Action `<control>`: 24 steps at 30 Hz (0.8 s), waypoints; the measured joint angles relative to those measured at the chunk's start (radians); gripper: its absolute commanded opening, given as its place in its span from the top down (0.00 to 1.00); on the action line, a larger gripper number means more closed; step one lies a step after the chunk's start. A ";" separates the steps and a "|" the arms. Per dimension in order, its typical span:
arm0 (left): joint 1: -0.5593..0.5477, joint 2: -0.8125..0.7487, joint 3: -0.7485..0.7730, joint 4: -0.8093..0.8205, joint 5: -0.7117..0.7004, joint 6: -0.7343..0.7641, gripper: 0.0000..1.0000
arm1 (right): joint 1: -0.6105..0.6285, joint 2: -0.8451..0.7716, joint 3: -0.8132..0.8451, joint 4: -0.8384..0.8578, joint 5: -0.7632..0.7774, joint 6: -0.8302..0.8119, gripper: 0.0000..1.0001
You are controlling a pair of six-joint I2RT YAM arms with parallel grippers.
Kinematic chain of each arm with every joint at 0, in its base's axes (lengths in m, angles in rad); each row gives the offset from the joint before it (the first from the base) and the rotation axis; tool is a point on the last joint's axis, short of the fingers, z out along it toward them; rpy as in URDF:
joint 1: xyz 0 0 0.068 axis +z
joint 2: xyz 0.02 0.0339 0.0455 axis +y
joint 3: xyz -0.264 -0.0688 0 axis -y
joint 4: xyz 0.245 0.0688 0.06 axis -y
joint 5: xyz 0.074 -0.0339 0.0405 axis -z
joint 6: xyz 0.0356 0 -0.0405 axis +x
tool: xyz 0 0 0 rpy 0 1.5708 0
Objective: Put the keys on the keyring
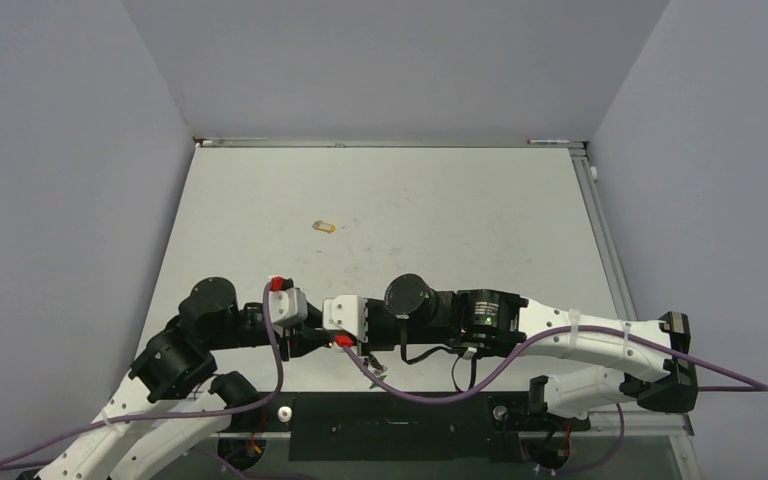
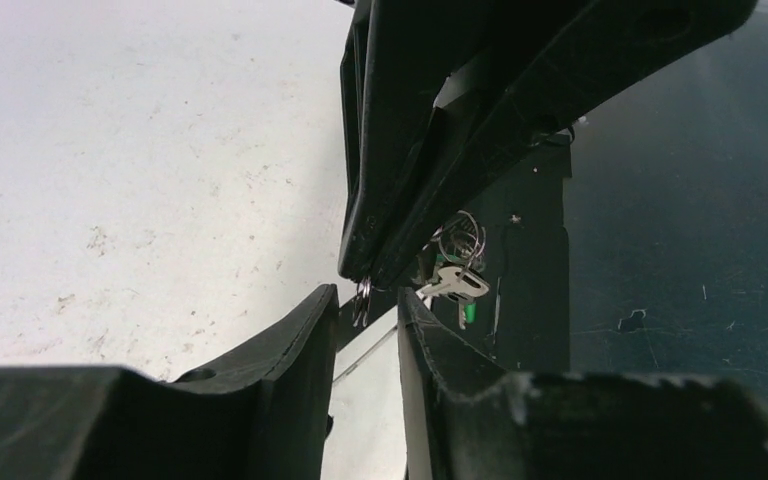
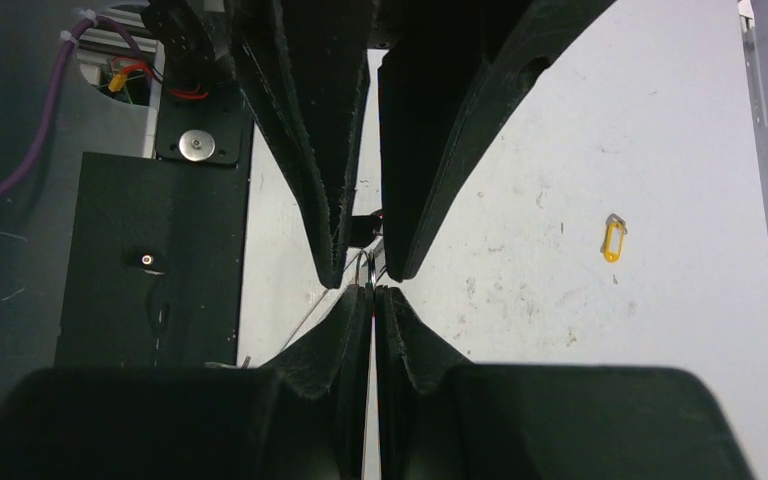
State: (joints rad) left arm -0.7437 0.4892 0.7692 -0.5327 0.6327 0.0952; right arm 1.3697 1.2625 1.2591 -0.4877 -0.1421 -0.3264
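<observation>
Left arm [image 1: 175, 355], right arm [image 1: 560, 335] angled inward, right fingers [image 3: 345, 340] pinching keyring [image 2: 363, 291]

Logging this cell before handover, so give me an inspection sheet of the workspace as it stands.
Surface: white table, scuffed and speckled.
Job's things: keyring pinched at the right gripper's tips; keys, one green-headed, hang just behind; yellow tag lies alone mid-table.
Clutter: nothing seen.
Grippers: right gripper shut on keyring; left gripper open, tips facing it.
Cables: purple cables trail along both arms.
Surroundings: grey walls on three sides.
</observation>
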 measured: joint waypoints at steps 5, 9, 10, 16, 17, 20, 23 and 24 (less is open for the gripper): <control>-0.011 0.032 0.000 0.015 0.004 0.016 1.00 | -0.001 -0.001 0.000 -0.007 0.000 -0.004 0.95; -0.027 0.042 -0.002 0.018 0.006 0.029 1.00 | -0.001 -0.010 0.000 -0.024 0.005 -0.007 0.95; -0.031 0.043 -0.002 0.023 0.005 0.032 1.00 | -0.001 -0.013 -0.001 -0.026 0.005 -0.007 0.95; -0.050 0.020 -0.048 0.097 -0.021 0.039 1.00 | 0.000 -0.083 -0.074 0.050 0.027 0.010 0.39; -0.049 0.010 -0.066 0.106 -0.028 0.037 1.00 | 0.000 -0.106 -0.094 0.073 0.034 0.019 0.34; -0.050 -0.018 -0.098 0.122 -0.038 0.031 1.00 | 0.000 -0.189 -0.162 0.156 0.051 0.043 0.31; -0.049 -0.051 -0.106 0.137 -0.056 0.028 1.00 | 0.000 -0.288 -0.246 0.237 0.076 0.072 0.31; -0.049 -0.066 -0.108 0.144 -0.063 0.028 1.00 | 0.000 -0.325 -0.278 0.262 0.084 0.082 0.31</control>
State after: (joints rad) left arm -0.7929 0.4232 0.6617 -0.3889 0.5694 0.1234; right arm 1.3693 0.9371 0.9813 -0.2253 -0.0582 -0.2443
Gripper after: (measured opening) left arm 0.007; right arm 0.685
